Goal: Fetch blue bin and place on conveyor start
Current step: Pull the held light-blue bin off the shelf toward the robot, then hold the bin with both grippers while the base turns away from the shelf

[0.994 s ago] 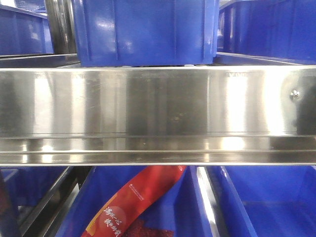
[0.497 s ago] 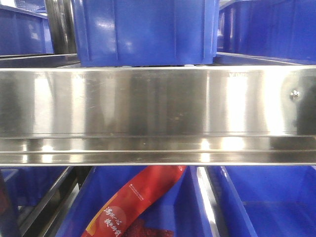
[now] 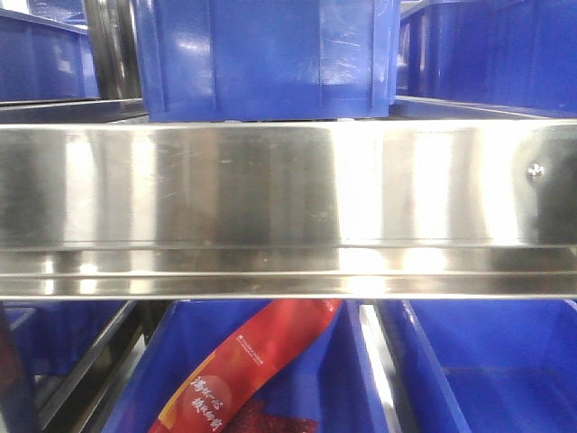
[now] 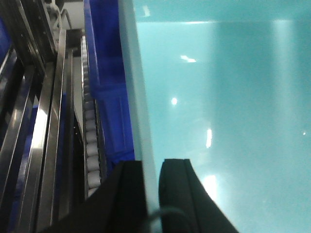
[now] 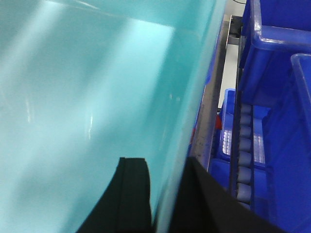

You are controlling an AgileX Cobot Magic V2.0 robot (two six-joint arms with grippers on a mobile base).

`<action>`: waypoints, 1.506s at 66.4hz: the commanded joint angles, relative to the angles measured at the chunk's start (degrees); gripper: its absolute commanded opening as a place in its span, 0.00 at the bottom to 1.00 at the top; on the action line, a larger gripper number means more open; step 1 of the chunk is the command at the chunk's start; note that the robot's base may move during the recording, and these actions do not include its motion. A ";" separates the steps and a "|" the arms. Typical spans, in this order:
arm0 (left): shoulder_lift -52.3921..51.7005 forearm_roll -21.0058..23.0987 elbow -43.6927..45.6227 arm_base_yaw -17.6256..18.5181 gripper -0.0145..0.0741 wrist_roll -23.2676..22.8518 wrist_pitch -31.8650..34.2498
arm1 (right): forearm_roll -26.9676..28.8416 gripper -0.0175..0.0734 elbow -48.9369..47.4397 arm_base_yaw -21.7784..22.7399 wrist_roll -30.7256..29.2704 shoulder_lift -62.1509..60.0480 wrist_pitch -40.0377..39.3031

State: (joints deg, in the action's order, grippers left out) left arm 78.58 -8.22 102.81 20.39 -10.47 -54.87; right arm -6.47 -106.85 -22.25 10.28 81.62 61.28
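Shelving fills the front view. A shiny stainless-steel shelf rail [image 3: 288,189] runs straight across it. Dark royal-blue ribbed plastic bins [image 3: 261,54] stand above and below the rail, and a red printed packet [image 3: 252,370] lies in the lower middle bin.

Both my jaws are clamped on the wide, shallow light turquoise plastic tub [image 4: 223,121]. My left jaws straddle its pale thickened rim [image 4: 141,97], with one black finger [image 4: 176,189] inside against the wall and the other outside, so the rim is pinched between them. Outward of my left jaws runs a track of small white rollers [image 4: 90,145], with a dark blue bin on one side and steel rails [image 4: 43,145] on the other.

My right jaws grip a wall of the same tub. The inner black finger [image 5: 133,194] lies on the turquoise floor side and the outer one hugs the wall's outside. Beyond my right jaws I see a row of grey rollers [image 5: 245,160] and more dark blue bins.
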 commanded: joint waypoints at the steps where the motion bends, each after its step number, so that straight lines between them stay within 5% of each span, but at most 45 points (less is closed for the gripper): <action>1: -0.60 3.29 0.61 0.65 0.04 0.81 7.56 | 3.89 0.02 -0.42 -0.56 -1.75 -0.79 -3.57; 100: -0.60 3.29 0.61 0.65 0.04 0.81 11.48 | 3.89 0.02 -0.42 -0.56 -1.75 -0.79 -3.91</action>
State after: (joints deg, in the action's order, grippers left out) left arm 78.58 -8.94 102.81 20.29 -9.72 -48.56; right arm -6.39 -106.85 -22.25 10.40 81.53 60.50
